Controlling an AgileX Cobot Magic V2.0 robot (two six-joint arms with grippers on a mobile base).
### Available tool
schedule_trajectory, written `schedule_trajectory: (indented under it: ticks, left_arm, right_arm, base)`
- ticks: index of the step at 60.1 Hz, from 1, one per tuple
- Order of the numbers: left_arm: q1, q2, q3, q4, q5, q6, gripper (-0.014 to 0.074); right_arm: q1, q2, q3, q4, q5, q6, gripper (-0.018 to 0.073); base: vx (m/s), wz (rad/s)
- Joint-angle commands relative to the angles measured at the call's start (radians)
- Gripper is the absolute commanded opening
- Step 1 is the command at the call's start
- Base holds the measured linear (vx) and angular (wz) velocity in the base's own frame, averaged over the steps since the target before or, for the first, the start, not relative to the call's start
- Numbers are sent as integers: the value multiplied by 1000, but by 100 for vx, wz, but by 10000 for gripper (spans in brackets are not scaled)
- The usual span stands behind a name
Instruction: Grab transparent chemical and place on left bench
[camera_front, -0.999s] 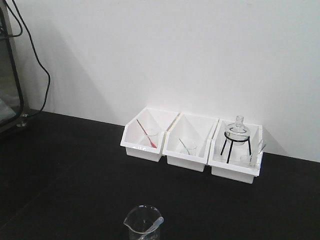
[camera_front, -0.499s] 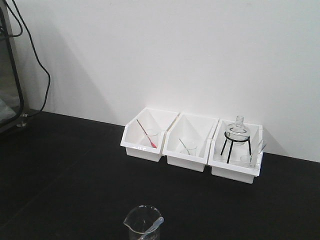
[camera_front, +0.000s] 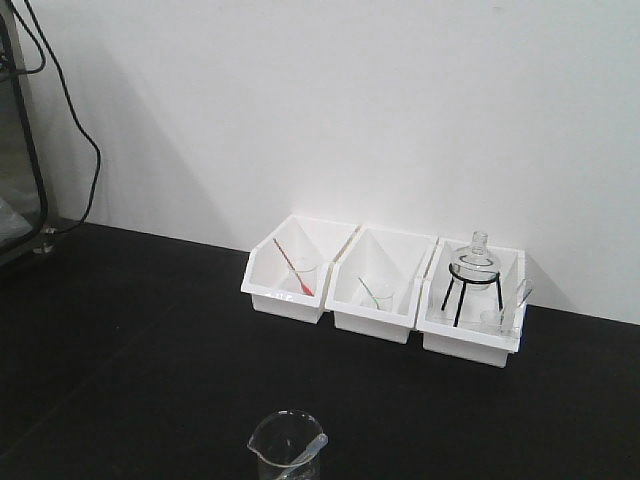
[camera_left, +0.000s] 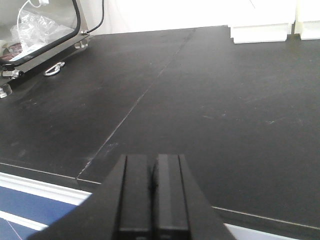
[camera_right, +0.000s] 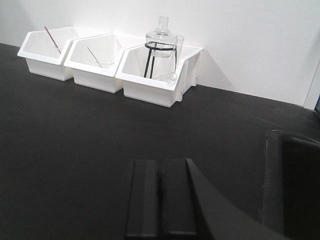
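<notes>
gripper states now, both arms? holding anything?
Left gripper: closed, fingers pressed together, holding nothing.
Right gripper: closed, fingers together, holding nothing.

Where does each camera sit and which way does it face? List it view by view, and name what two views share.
Exterior front-facing: raised, looks down across the black bench toward the white wall; three white bins, a beaker holding the transparent pipette; no robot parts show.
Left wrist: low behind the shut left claw, looking across the bench to a glass-fronted box.
Right wrist: low behind the shut right claw, facing the bins.
Shared: front and right wrist views both show the bins and the flask on its stand.
</notes>
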Motion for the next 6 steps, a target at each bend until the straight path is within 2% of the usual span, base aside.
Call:
schedule_trajectory:
  ticks: [1,6]
  left_arm:
    - [-2,-19,16,-1,-78,-8,-3]
    - [-2,-19,16,-1,-78,-8,-3]
  right_arm:
    - [-9,-8,5,-2,-75,-6,-7]
    - [-9,-8,5,-2,-75,-6,-7]
  base:
    - [0,0]
    - [0,0]
